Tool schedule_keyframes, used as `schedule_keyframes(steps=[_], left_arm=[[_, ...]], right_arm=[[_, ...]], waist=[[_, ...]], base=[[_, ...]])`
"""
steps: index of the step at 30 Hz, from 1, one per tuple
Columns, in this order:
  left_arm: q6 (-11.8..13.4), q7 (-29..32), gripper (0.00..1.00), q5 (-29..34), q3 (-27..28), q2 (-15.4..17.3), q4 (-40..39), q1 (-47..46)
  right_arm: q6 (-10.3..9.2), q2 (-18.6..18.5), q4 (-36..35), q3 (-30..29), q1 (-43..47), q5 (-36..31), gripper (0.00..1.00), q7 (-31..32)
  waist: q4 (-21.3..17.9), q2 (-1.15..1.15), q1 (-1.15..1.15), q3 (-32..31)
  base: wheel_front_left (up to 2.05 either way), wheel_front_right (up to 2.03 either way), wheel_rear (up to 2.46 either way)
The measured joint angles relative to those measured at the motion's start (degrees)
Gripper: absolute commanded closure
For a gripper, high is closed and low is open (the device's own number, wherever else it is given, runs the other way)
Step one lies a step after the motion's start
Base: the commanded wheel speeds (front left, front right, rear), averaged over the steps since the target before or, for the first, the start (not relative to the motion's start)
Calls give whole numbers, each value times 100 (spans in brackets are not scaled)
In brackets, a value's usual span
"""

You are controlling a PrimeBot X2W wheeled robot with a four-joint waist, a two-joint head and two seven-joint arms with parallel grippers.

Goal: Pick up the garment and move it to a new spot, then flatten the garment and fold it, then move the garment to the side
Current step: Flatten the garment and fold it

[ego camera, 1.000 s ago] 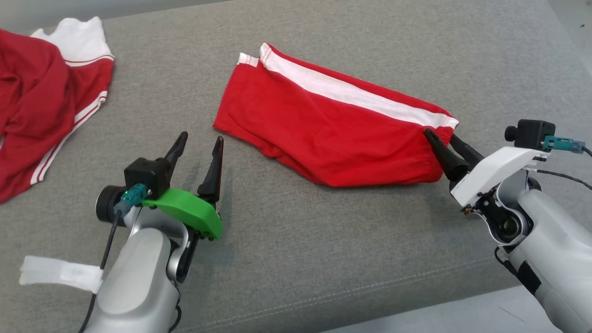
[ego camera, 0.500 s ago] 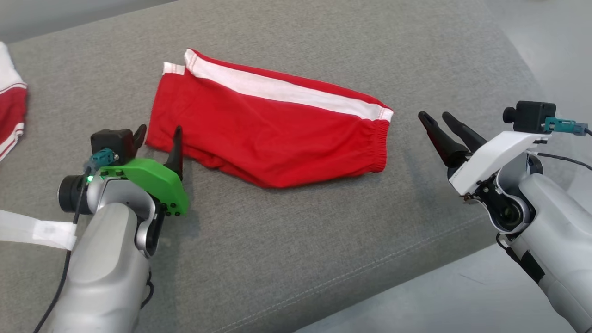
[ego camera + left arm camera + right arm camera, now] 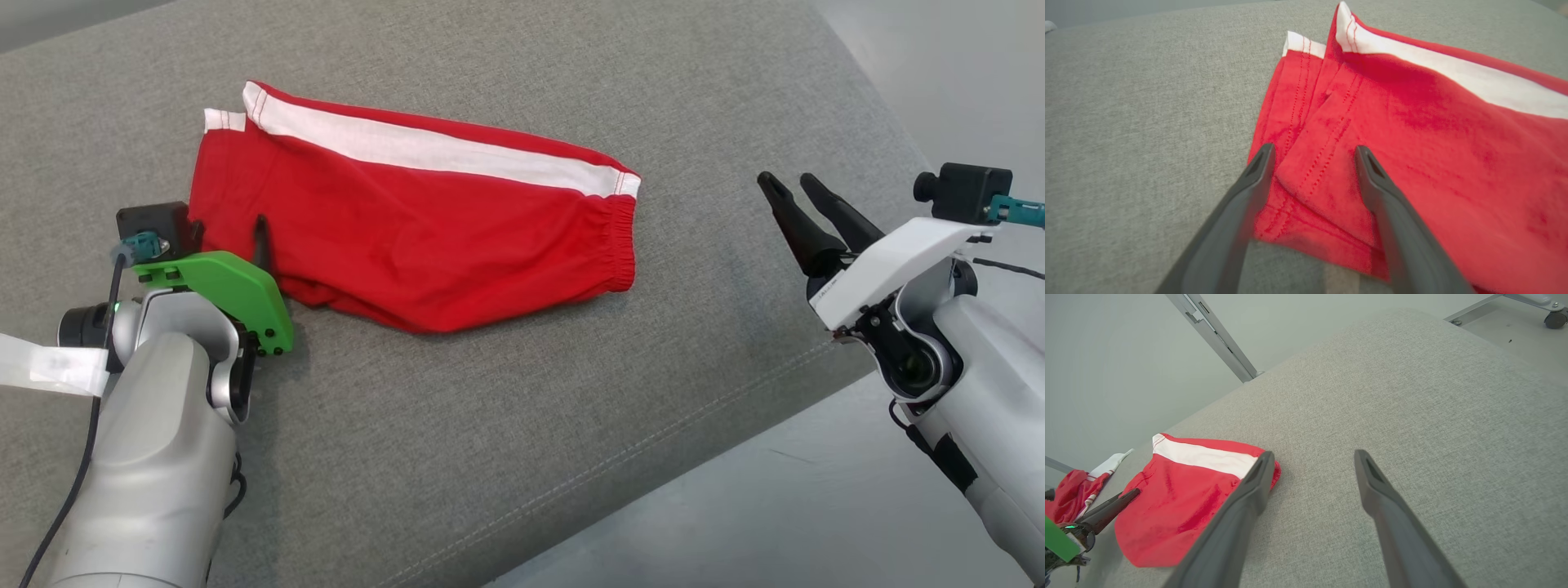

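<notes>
Left gripper (image 3: pixel 229 229), jaws spread wide and holding nothing, stands at the near left corner of the garment (image 3: pixel 424 237), a pair of red shorts with a white side stripe. The left wrist view shows this gripper (image 3: pixel 1314 149) straddling the stitched hem corner of the garment (image 3: pixel 1433 163): one finger lies along the cloth's outer edge, the other over the red cloth; whether either finger presses on the cloth cannot be told. The garment lies folded and nearly flat on the grey cushion (image 3: pixel 490 408), hem end toward the robot's left and gathered waistband toward its right, the white stripe along the far edge. Right gripper (image 3: pixel 785 178), jaws likewise wide and empty, is held above the cushion well to the right of the waistband, with bare cushion between them. From the right wrist, that gripper (image 3: pixel 1314 454) points across the cushion, and the garment (image 3: pixel 1167 510) lies to its left. A second red-and-white garment (image 3: pixel 1073 490) lies at that view's left edge.
</notes>
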Motion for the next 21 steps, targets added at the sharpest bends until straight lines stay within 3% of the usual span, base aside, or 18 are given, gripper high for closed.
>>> schedule_keyframes(steps=[11,12,13,16,21], left_arm=[[192,58,0,89,10,9,445,-169],[198,58,7,90,1,-5,472,-175],[198,59,27,90,-8,-19,497,-187],[198,83,100,90,-82,-60,554,-230],[129,98,100,142,-238,-168,604,-259]], right_arm=[[-1,-11,-94,14,4,-10,0,-68],[-1,-11,-98,14,4,-10,0,-68],[-1,-11,-100,15,4,-11,0,-68],[-1,-11,-111,18,4,-13,0,-70],[0,-16,-116,18,4,-44,0,-120]], waist=[[128,0,0,-25],[133,0,0,-28],[138,0,0,-32],[153,0,0,-44],[176,0,0,-74]], base=[[0,0,0],[0,0,0],[0,0,0],[0,0,0],[0,0,0]])
